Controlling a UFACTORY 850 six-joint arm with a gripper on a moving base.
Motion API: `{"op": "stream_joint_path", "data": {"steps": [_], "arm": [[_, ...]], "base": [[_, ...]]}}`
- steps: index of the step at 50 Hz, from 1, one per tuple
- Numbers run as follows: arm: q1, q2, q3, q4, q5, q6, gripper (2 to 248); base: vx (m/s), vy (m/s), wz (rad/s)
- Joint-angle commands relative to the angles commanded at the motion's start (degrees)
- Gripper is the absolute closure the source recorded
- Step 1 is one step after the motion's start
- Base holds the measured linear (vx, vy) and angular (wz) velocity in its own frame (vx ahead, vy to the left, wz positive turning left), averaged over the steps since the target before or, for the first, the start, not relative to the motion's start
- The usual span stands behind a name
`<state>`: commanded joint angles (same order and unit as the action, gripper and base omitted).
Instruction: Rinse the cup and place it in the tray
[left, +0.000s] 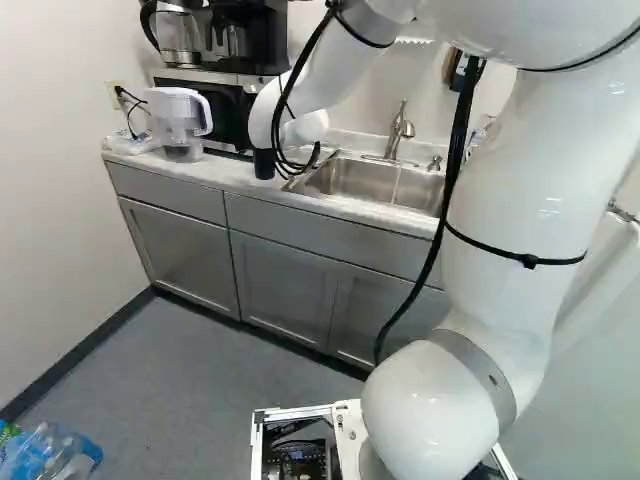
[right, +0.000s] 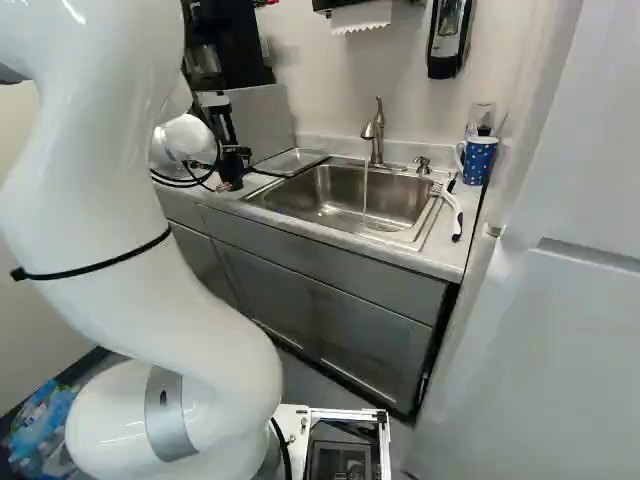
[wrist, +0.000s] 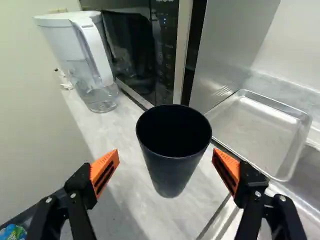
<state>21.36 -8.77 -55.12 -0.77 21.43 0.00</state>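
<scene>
In the right base view my gripper (right: 230, 172) is low over the counter, left of the sink (right: 350, 197). The wrist view shows the gripper (wrist: 165, 162) open, its orange pads wide apart. A dark, empty-looking cup (wrist: 172, 165) stands upright on the counter just ahead of and between the fingers, with a gap to each pad. The same cup (left: 264, 163) shows below the arm in the left base view. A shallow metal tray (wrist: 257, 132) lies beyond the cup, beside the sink. Water (right: 364, 195) runs from the faucet (right: 375, 135) into the basin.
A white-lidded water pitcher (wrist: 82, 60) and a black microwave (wrist: 137, 50) stand behind the cup. On the sink's far side are a blue dotted mug (right: 478, 160) and a white-handled brush (right: 452, 212). Plastic bottles (left: 50, 455) lie on the floor at the left.
</scene>
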Motion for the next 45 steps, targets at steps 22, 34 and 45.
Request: {"op": "stream_joint_path", "data": {"steps": [22, 34, 45], "arm": [[0.22, -1.04, 1.64, 0.0, 7.67, 0.0, 3], [0.22, -2.12, 1.98, 0.0, 11.08, 0.0, 3], [0.22, -3.12, 2.28, 0.0, 14.04, 0.0, 3]], "base": [[0.0, 0.0, 0.0], [0.0, 0.0, 0.0], [0.0, 0.0, 0.0]]}}
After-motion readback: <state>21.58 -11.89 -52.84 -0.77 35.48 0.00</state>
